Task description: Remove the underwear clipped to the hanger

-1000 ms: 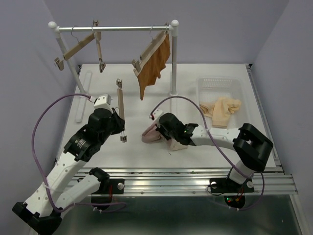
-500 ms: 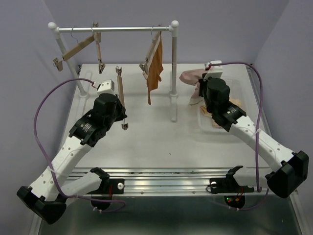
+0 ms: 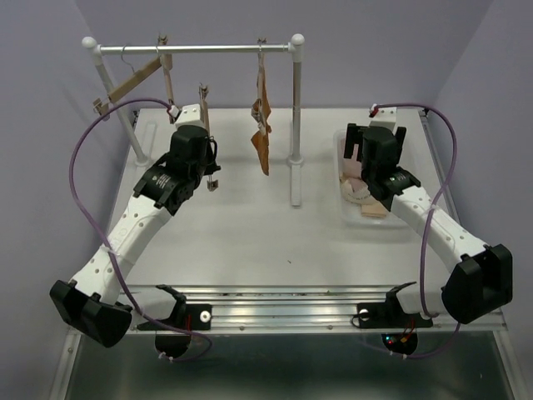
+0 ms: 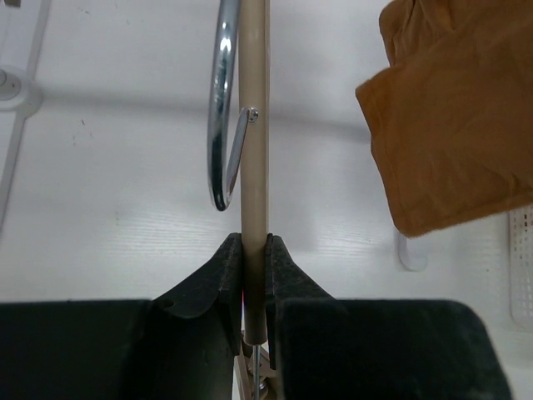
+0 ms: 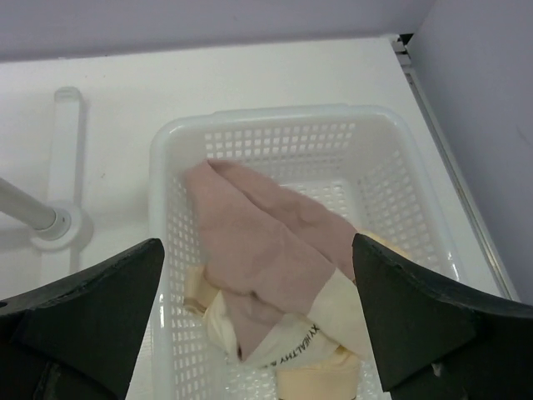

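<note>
The rust brown underwear (image 3: 261, 137) (image 4: 450, 125) hangs clipped to a wooden hanger on the rail (image 3: 208, 49). Just left of it, my left gripper (image 3: 206, 157) (image 4: 254, 250) is shut on the bar of an empty wooden hanger (image 3: 204, 117) (image 4: 253, 150) with a metal hook (image 4: 220, 125), held upright below the rail. My right gripper (image 3: 365, 169) (image 5: 262, 325) is open above the white basket (image 3: 346, 208) (image 5: 283, 117). The dusty pink underwear (image 5: 266, 242) lies loose in the basket on top of the pale cream underwear (image 5: 333, 379) (image 3: 360, 192).
Two more empty wooden hangers (image 3: 133, 77) (image 3: 169, 83) hang at the left end of the rail. The rack's right post (image 3: 296, 117) stands between the brown underwear and the basket, its foot (image 5: 58, 221) by the basket's left side. Purple walls close in behind and on both sides.
My right gripper carried the pink underwear from the middle of the table to the basket and opened, dropping it there. My left arm lifted the empty hanger toward the rail.
</note>
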Available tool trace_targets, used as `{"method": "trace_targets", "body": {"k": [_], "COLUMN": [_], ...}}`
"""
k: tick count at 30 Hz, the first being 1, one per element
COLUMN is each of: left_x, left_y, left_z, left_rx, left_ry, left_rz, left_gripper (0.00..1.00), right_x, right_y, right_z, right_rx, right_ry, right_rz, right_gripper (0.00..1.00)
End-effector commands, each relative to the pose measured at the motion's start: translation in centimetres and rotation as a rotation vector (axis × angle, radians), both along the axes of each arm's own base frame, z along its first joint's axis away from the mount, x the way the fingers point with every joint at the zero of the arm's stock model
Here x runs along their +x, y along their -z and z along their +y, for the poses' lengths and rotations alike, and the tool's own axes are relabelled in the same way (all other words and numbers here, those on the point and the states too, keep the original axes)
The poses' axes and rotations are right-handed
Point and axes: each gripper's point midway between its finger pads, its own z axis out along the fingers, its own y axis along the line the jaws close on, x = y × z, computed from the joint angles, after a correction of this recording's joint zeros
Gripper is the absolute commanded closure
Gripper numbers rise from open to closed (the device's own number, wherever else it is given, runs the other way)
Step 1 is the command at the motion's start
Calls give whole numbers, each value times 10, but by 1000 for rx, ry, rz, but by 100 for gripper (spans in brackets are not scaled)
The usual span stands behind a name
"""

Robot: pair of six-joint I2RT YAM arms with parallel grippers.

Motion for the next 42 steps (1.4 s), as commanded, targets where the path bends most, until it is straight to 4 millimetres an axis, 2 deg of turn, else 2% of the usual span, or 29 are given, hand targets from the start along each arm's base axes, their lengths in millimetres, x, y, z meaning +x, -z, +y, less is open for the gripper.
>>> {"method": "trace_targets", "body": {"k": [1,2,4,8,15,17,18,19,20,21,24,25,26,28,34,39,42], "left_x": [27,34,42,58,82,93,95,98,106,108,122,123,130,138,151,165,172], "left_y": [-54,-52,-64,-74,-114,-115,-127,-130,-125,-137,-136,-145,-140,-143,-145,-130,-114], "left_z": [13,13,17,11,14,17,19,20,19,21,22,24,23,26,33,40,46], "left_rx": [13,32,61,97,151,172,169,172,185,187,222,227,236,243,248,237,237], "left_ry": [-32,-34,-43,-1,21,18,10,8,14,6,7,5,7,2,2,5,-9], "left_rz": [-153,-151,-168,-189,-269,-262,-281,-284,-268,-288,-274,-287,-274,-274,-276,-246,-206], "left_gripper": [100,100,100,100,100,100,100,100,100,100,100,100,100,100,100,100,100], "right_x": [0,0,-1,-3,-7,-9,-10,-11,-11,-12,-13,-13,-13,-13,-12,-11,-10], "right_y": [-6,-7,-9,-13,-20,-23,-23,-23,-24,-24,-24,-24,-24,-23,-21,-18,-15], "right_z": [8,10,13,12,12,11,10,10,9,8,6,6,6,6,7,7,7], "right_rx": [78,84,95,102,108,111,108,106,105,105,95,95,96,94,90,86,86], "right_ry": [-17,-27,-41,-45,-52,-54,-53,-54,-48,-47,-41,-41,-39,-41,-41,-38,-39], "right_rz": [-38,-40,-46,-56,-73,-80,-81,-82,-84,-84,-84,-85,-85,-83,-77,-69,-62], "right_gripper": [0,0,0,0,0,0,0,0,0,0,0,0,0,0,0,0,0]}}
